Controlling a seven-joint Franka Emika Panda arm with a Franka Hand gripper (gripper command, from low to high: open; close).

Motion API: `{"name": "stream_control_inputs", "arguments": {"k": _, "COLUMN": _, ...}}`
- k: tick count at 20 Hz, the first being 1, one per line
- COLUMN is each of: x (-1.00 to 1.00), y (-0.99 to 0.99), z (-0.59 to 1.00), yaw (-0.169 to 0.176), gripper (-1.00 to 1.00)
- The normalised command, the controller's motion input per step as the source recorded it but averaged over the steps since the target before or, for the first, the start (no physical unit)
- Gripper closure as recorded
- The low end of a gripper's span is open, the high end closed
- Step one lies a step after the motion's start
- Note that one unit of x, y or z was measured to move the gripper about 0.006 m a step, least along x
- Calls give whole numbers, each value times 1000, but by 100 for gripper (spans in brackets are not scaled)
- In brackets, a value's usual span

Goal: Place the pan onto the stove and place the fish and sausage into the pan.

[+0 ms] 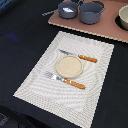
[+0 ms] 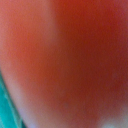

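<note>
The blue-grey pan [image 1: 68, 14] stands on the pinkish-brown stove [image 1: 107, 27] at the back of the exterior view, its thin handle pointing toward that view's left. A small white piece, the fish [image 1: 67, 9], lies inside the pan. The wrist view is almost filled by a blurred glossy red surface, the sausage [image 2: 70, 55], very close to the camera. No fingers show in the wrist view. The arm and gripper are outside the exterior view. I cannot tell whether the sausage is held.
A larger grey pot [image 1: 91, 12] stands on the stove beside the pan. A pale bowl [image 1: 123, 19] sits at the exterior view's right edge. A striped placemat [image 1: 40, 75] carries a round plate [image 1: 68, 66], a knife [image 1: 79, 56] and a fork [image 1: 65, 80].
</note>
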Motion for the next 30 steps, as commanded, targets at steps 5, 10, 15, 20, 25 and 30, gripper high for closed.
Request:
{"name": "stream_control_inputs", "arguments": {"k": 5, "x": -6, "y": 695, "z": -241, "yaw": 0, "gripper": 100}}
{"name": "stream_control_inputs", "arguments": {"k": 10, "x": 23, "y": 555, "z": -28, "yaw": 0, "gripper": 100}}
{"name": "stream_control_inputs", "arguments": {"k": 15, "x": 108, "y": 178, "z": 36, "yaw": 0, "gripper": 100}}
{"name": "stream_control_inputs", "arguments": {"k": 20, "x": 203, "y": -2, "z": 20, "yaw": -21, "gripper": 100}}
{"name": "stream_control_inputs", "arguments": {"k": 25, "x": 147, "y": -51, "z": 0, "yaw": -22, "gripper": 100}}
{"name": "stream_control_inputs", "arguments": {"k": 30, "x": 40, "y": -30, "z": -11, "yaw": -7, "gripper": -100}}
